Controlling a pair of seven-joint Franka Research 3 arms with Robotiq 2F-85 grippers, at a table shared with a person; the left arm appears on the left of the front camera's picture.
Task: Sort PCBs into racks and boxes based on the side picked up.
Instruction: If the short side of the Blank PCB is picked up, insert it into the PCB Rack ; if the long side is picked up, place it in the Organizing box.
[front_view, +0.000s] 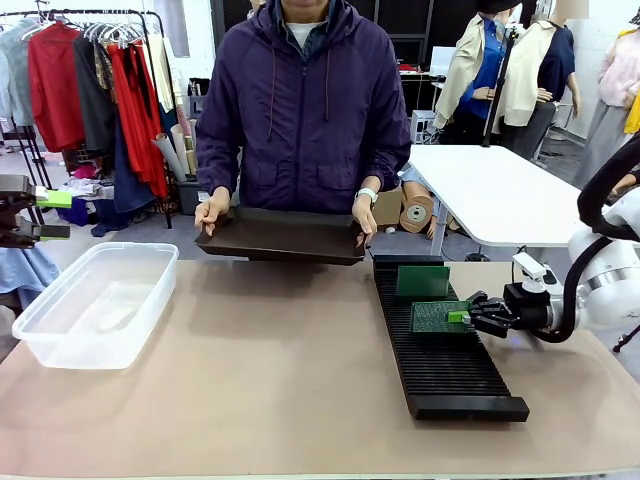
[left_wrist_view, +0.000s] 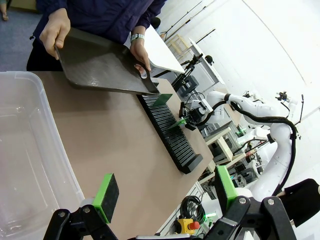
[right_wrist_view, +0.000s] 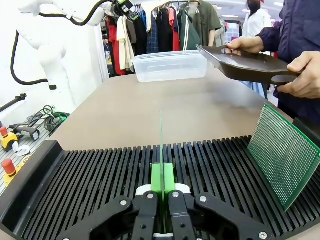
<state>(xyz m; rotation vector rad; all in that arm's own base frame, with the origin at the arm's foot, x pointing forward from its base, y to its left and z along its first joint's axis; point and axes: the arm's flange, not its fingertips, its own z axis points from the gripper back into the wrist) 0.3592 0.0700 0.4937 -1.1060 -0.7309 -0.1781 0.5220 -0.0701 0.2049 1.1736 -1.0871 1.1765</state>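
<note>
My right gripper (front_view: 470, 316) is shut on a green PCB (front_view: 438, 317), holding it over the middle of the long black rack (front_view: 445, 375). In the right wrist view this PCB (right_wrist_view: 161, 142) shows edge-on, upright between the shut green pads (right_wrist_view: 157, 179), its lower edge down among the rack's slots (right_wrist_view: 90, 175). A second PCB (front_view: 422, 282) stands tilted at the rack's far end, its dotted face (right_wrist_view: 280, 155) visible. The clear box (front_view: 95, 300) sits at the table's left and looks empty. My left gripper (left_wrist_view: 165, 195) hangs open near the box (left_wrist_view: 30, 150), holding nothing.
A person across the table holds a dark brown shallow tray (front_view: 285, 237) in both hands above the far edge, tilted toward me. The tan tabletop (front_view: 270, 370) between box and rack is bare. A white table (front_view: 500, 190) and a clothes rail stand behind.
</note>
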